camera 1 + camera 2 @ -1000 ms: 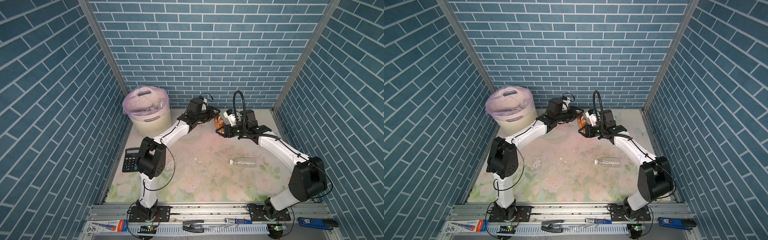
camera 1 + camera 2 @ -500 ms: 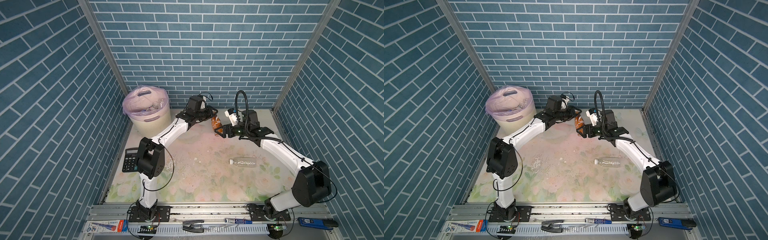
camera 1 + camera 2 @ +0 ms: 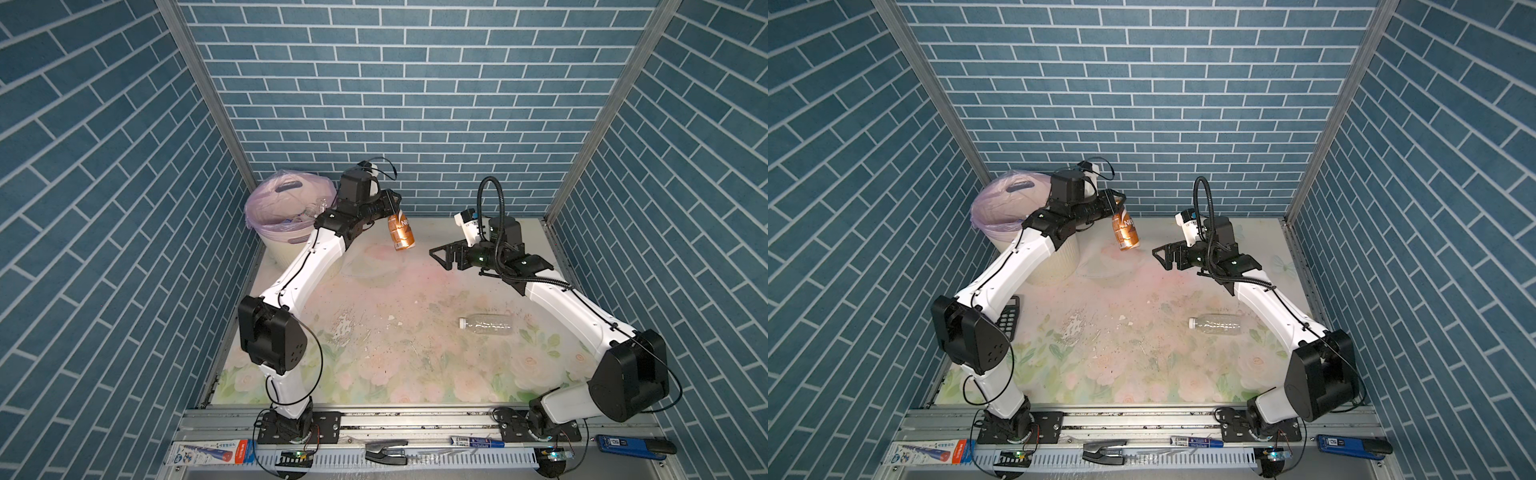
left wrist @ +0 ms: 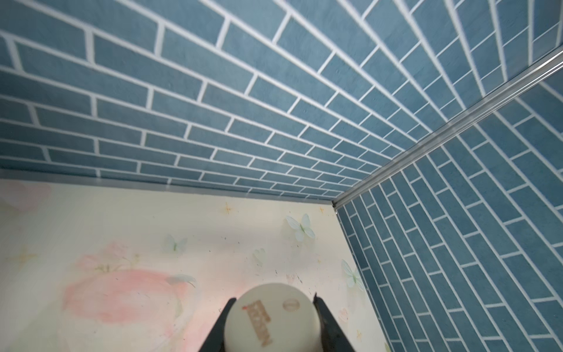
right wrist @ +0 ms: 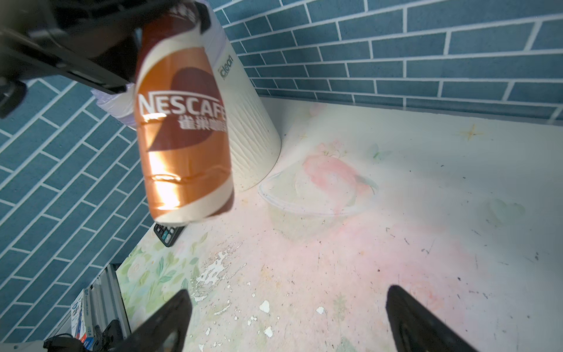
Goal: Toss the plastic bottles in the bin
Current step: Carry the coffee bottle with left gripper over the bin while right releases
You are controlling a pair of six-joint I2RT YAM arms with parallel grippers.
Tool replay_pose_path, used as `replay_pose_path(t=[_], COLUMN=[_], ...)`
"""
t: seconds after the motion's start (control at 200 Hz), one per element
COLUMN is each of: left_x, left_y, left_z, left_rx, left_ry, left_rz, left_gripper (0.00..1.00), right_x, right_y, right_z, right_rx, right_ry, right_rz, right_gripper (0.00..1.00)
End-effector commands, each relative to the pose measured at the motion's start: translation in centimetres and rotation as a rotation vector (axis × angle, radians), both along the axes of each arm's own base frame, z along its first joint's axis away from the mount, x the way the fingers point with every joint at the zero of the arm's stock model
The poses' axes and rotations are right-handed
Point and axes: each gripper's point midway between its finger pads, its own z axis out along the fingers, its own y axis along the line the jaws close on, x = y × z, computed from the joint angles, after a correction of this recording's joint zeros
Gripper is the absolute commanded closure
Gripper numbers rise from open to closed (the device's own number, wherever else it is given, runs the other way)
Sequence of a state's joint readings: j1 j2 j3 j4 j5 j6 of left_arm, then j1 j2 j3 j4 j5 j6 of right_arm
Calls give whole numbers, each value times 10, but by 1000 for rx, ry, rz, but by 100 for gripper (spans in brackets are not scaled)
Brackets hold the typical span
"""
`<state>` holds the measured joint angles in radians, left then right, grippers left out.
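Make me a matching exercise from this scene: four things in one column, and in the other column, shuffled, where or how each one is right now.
Column one:
1. brown-labelled bottle
2. clear bottle
3. bin
4. right gripper

Column two:
A. lying on its side on the table
B. jaws wide open, holding nothing
C. standing in the back left corner, lined with a pink bag
D. hanging in the air, gripped at its top by the left gripper

Pairs: 1-D, 2-A, 3-C, 4-B

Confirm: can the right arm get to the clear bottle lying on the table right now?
Likely yes. The right gripper is open and empty, and the clear bottle lies alone on the table close beside that arm. The left gripper holds the brown bottle well away, so it shouldn't interfere.
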<state>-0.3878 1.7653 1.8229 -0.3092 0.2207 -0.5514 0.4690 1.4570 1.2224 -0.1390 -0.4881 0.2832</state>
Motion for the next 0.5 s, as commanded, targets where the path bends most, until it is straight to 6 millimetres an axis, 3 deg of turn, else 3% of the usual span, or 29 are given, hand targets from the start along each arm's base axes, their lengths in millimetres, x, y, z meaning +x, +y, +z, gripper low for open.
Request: replay_pose_path(t=[0.0,0.25,0.495], left_x=[-3,-7,-36], left_y=[39,115,194], left_z=[40,106,199], left_rx=[99,201,331], left_ry=[-118,-276,-477], left_rz=[89,248,461], left_gripper=[75,75,75], right_x=[10,1,-13], right_y=[16,73,111], right_z=[64,112,134], right_rx=[68,104,129], right_ry=[-167,-277,-323], right_rz=[14,163,265], right_gripper=[1,1,1])
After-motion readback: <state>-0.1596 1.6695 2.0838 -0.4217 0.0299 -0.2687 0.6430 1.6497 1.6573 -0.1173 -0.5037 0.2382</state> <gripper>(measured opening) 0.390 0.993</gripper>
